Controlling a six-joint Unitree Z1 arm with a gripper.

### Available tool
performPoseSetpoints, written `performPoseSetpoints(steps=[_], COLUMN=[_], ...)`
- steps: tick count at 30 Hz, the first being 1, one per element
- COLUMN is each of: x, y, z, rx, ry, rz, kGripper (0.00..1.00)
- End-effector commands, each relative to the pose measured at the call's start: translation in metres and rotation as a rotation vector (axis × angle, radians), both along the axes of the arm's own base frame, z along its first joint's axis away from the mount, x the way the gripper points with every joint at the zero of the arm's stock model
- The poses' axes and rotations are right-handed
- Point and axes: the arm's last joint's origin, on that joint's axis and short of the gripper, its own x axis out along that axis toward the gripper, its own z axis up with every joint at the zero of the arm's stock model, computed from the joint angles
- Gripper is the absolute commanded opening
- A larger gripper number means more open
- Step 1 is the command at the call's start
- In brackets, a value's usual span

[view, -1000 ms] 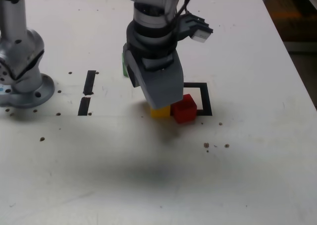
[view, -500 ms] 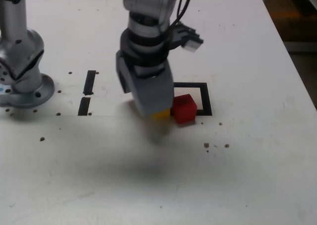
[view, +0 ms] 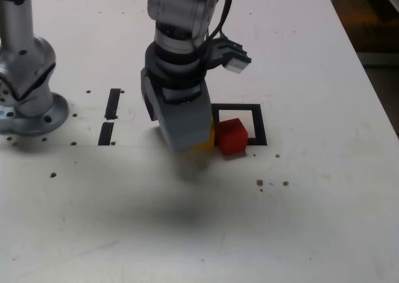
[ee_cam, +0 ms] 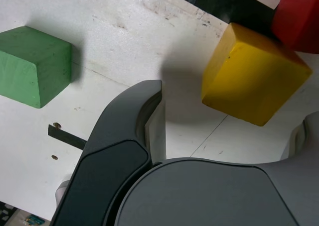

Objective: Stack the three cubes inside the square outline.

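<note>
The gripper (ee_cam: 229, 136) hangs low over the table (view: 324, 220) with its jaws spread wide, holding nothing. The yellow cube (ee_cam: 251, 76) lies just beyond them, touching the red cube (view: 232, 136) on the near-left corner of the square outline (view: 258, 124). The green cube (ee_cam: 32, 64) lies apart.

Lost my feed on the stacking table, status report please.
Gripper open, jaws empty, beside yellow cube. Red cube touching it on square outline edge. Green cube apart. Nothing stacked, nothing blocking.
</note>
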Motion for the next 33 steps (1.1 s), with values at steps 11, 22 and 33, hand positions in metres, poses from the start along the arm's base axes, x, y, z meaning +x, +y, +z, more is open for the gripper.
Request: performPoseSetpoints(steps=[11, 22, 33], x=[0.004, 0.018, 0.027], y=[-0.003, -0.008, -0.010], z=[-0.002, -0.008, -0.012], rx=[-0.010, -0.024, -0.031], ry=[0.004, 0.008, 0.027], rz=[-0.020, -0.031, -0.017], kGripper=[0.92, 0.92, 0.76])
